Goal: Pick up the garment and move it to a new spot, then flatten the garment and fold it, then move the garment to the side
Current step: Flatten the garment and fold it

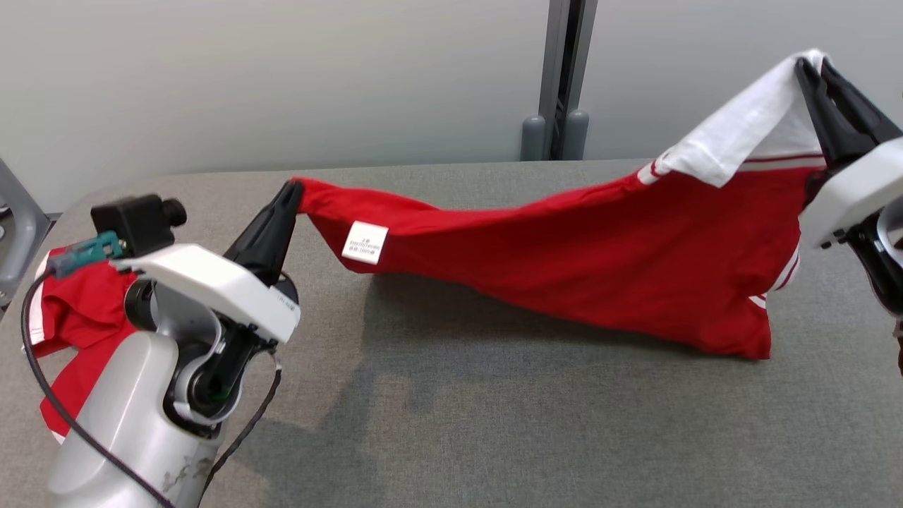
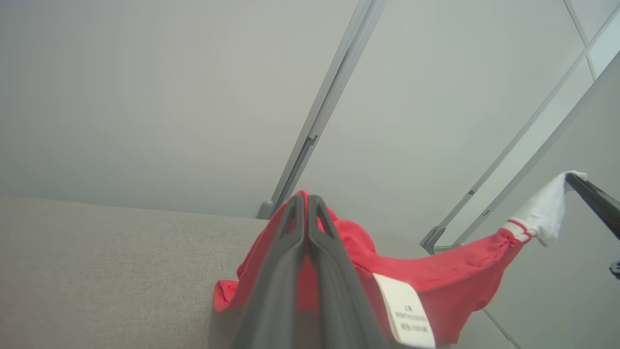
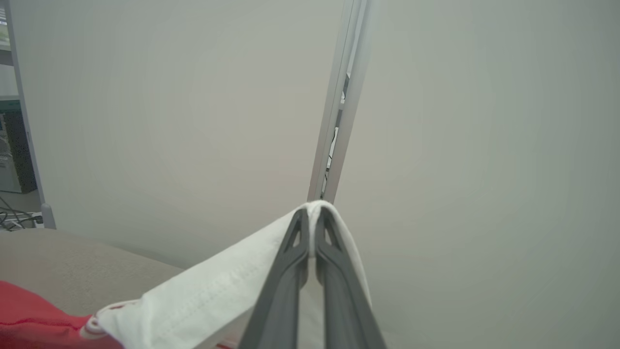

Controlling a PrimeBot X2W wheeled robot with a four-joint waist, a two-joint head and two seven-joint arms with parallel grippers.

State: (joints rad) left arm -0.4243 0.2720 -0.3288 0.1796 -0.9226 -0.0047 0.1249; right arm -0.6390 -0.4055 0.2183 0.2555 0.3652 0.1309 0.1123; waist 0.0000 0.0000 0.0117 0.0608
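The garment (image 1: 564, 261) is a red shirt with a white collar and a white label, stretched between my two grippers above the grey table (image 1: 451, 423). My left gripper (image 1: 291, 189) is shut on its red hem edge at the left. High at the right, my right gripper (image 1: 811, 67) is shut on the white collar part. The cloth sags in the middle and its lower right corner touches the table. In the left wrist view the garment (image 2: 436, 281) drapes past the left gripper (image 2: 305, 201). White cloth of the garment (image 3: 213, 295) wraps over the right gripper (image 3: 315, 208).
A second red garment (image 1: 77, 331) lies bunched at the table's left edge behind my left arm. A grey wall with a vertical post (image 1: 561, 77) stands behind the table. A grey metal frame (image 1: 14, 226) shows at the far left.
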